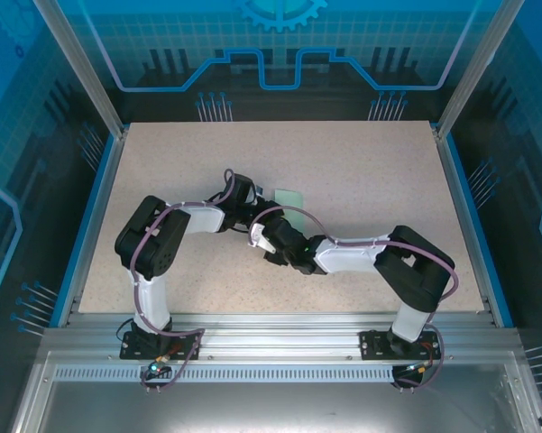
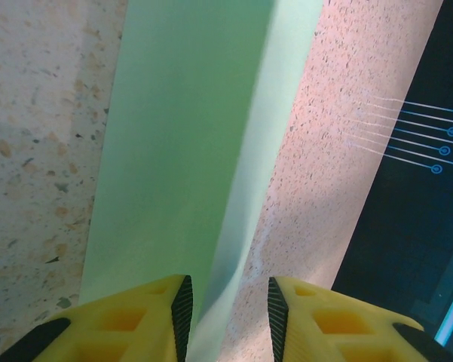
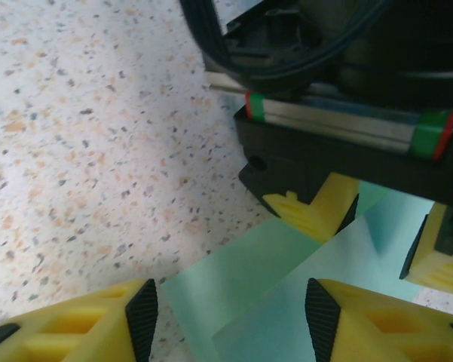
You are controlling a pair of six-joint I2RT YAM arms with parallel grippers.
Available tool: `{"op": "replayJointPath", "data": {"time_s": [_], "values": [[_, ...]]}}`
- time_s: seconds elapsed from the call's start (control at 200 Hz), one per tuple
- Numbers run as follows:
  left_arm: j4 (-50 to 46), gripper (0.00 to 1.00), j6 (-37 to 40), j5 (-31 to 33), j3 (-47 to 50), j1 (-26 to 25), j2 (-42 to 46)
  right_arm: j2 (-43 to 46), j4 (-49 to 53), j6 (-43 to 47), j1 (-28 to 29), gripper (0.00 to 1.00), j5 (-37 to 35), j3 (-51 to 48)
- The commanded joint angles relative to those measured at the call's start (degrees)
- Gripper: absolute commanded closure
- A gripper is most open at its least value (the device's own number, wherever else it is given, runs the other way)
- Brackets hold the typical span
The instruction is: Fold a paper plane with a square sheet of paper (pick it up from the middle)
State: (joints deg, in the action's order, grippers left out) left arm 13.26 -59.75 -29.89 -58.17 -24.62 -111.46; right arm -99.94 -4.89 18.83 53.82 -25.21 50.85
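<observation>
Yellow moulded fingers (image 3: 83,328) of the right gripper (image 3: 230,317) stood wide apart, clasping nothing, over the sheet of paper (image 3: 237,268). Thin, smooth and mint-green with a lengthwise fold, it lay mid-table (image 1: 370,180) on a speckled, stone-like surface. Left gripper (image 2: 228,317) gaped likewise, straddling a raised paper edge.
</observation>
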Motion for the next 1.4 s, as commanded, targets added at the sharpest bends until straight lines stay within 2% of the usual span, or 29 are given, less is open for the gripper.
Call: {"op": "replayJointPath", "data": {"time_s": [0.0, 0.35, 0.435, 0.645, 0.975, 1.255, 1.395], "values": [[0.9, 0.64, -1.0, -1.8, -1.4, -0.2, 0.3, -0.7, -2.7, -0.8, 0.9, 0.48, -3.3, -1.9], [0.4, 0.64, -0.6, -1.5, -1.1, -0.2, 0.8, 2.1, -2.4, -2.4, 0.8, 0.75, -3.0, -3.4], [0.2, 0.64, -0.5, -1.4, -1.0, -0.3, 1.1, 2.7, -2.4, -3.0, 0.6, 0.86, -2.9, -3.6], [-2.4, 0.60, 1.2, 0.1, -0.6, -0.2, 3.4, 4.7, 0.4, -5.6, 0.0, 0.97, -2.0, -3.2], [-9.6, 0.47, 4.3, 7.1, 3.1, 1.5, 11.6, 8.1, 9.7, -12.5, -0.9, 1.00, 4.1, 0.4], [-15.3, 0.44, 7.8, 12.3, 7.5, 2.3, 20.1, 11.5, 13.4, -18.9, -0.9, 1.00, 9.1, 1.6], [-16.5, 0.44, 8.8, 12.7, 9.2, 2.3, 23.2, 12.3, 13.8, -21.3, -0.9, 1.00, 13.1, 1.5]]}}
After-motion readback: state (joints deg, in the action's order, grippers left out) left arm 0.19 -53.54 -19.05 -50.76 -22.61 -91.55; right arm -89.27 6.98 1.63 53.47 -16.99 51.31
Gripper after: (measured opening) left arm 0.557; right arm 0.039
